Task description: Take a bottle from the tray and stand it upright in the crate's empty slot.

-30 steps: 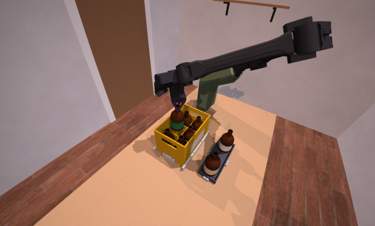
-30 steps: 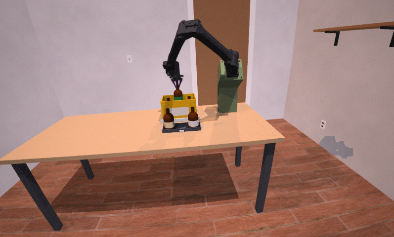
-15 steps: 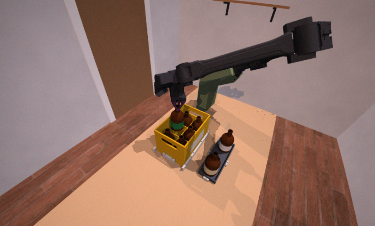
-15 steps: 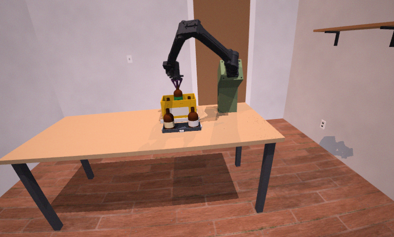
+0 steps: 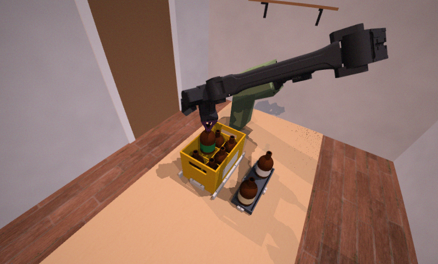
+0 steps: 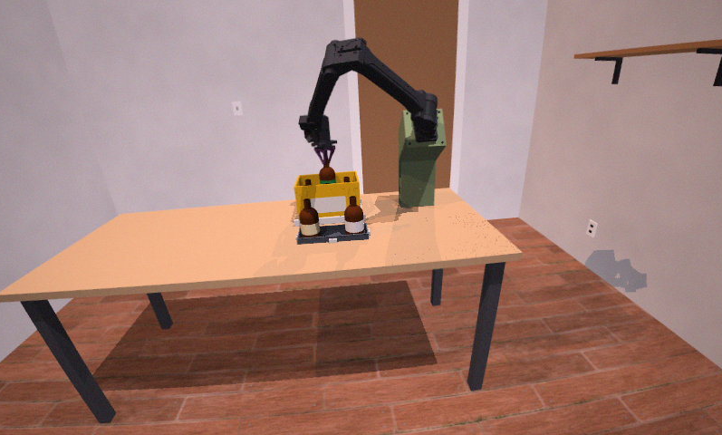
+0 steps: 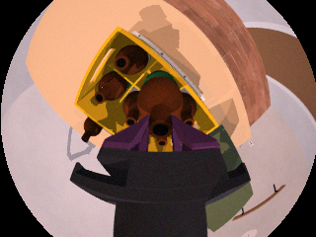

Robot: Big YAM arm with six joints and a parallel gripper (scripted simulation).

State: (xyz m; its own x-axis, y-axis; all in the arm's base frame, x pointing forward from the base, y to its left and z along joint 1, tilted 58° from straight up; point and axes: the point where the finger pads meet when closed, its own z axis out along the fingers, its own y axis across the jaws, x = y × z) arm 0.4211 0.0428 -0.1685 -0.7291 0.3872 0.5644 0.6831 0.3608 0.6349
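Observation:
My gripper (image 5: 208, 124) with purple fingers is shut on the neck of a brown bottle with a green label (image 5: 208, 141). The bottle hangs upright, its lower part inside the yellow crate (image 5: 212, 156) at a slot on the crate's far left side, its shoulder above the rim. Several brown bottles stand in the other slots. In the wrist view the gripper (image 7: 160, 133) clasps the bottle's neck (image 7: 158, 105) over the crate (image 7: 134, 89). In the exterior view the gripper (image 6: 325, 159) is above the crate (image 6: 326, 192).
A dark tray (image 5: 253, 188) to the right of the crate holds two upright brown bottles with white labels (image 5: 264, 165) (image 5: 247, 191). The green arm base (image 5: 247, 104) stands behind the crate. The tray also shows in front of the crate (image 6: 332, 233).

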